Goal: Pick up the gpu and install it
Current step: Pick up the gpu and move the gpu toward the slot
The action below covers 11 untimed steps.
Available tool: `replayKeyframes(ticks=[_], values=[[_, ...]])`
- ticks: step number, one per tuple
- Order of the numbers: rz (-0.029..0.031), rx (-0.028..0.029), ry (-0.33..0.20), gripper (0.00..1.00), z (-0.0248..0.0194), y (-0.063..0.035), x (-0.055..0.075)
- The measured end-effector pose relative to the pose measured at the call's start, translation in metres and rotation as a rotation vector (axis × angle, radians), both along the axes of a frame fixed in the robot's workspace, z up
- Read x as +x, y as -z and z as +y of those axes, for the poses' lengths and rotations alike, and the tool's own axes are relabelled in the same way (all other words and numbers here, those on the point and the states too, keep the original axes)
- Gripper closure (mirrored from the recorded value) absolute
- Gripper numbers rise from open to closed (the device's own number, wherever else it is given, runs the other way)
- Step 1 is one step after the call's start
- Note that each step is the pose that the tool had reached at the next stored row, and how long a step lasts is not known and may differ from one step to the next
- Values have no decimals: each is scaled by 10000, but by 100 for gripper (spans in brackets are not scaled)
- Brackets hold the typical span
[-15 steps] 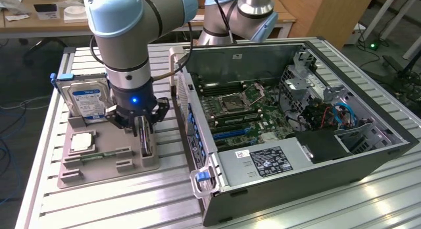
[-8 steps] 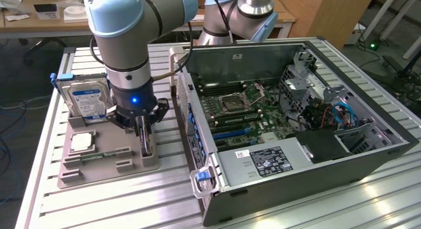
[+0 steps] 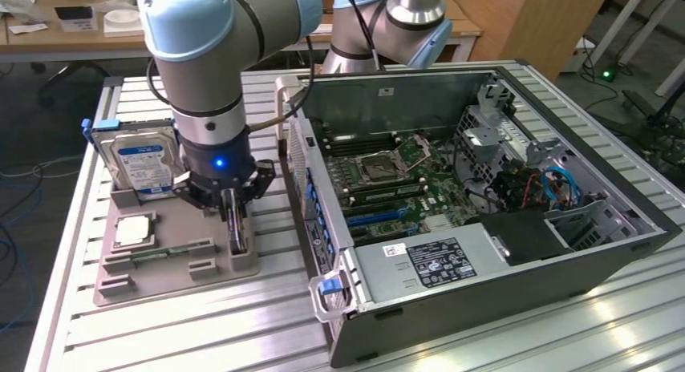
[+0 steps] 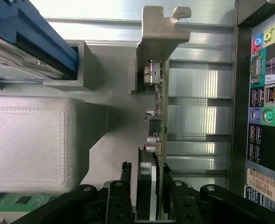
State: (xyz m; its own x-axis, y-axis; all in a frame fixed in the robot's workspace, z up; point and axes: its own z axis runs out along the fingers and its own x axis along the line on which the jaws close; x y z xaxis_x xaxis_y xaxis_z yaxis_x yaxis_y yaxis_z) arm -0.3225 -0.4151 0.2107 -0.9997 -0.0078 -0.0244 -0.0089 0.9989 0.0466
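Straddling the gpu (image 4: 157, 112) from above, the gripper (image 4: 149, 191) is holding its jaws narrow, with a gap between the left finger and the card. The gpu is standing on edge in a slot of the grey holder tray (image 3: 160, 272) on the table (image 3: 64, 308), its long axis running level between the jaws, with the silver bracket (image 4: 161, 37) out ahead. The open computer case (image 3: 599, 252) is sitting just beside the tray, toward the exterior view's right.

barcode sticker (image 4: 261, 184) on computer case (image 4: 242, 116) rear, code roughly "FM8BT32", white label (image 4: 271, 80) by case's rear ports starting "Pro", hard drive label (image 3: 144, 167) beside case, power supply label (image 3: 434, 261) inside case, both illegible
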Motion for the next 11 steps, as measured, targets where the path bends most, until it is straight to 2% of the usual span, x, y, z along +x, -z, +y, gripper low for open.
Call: replayKeyframes(ticks=[4, 5, 11], values=[[3, -4, 2, 65, 0, -1, 11], [4, -3, 3, 72, 0, -1, 10], [3, -3, 1, 72, 0, -1, 11]])
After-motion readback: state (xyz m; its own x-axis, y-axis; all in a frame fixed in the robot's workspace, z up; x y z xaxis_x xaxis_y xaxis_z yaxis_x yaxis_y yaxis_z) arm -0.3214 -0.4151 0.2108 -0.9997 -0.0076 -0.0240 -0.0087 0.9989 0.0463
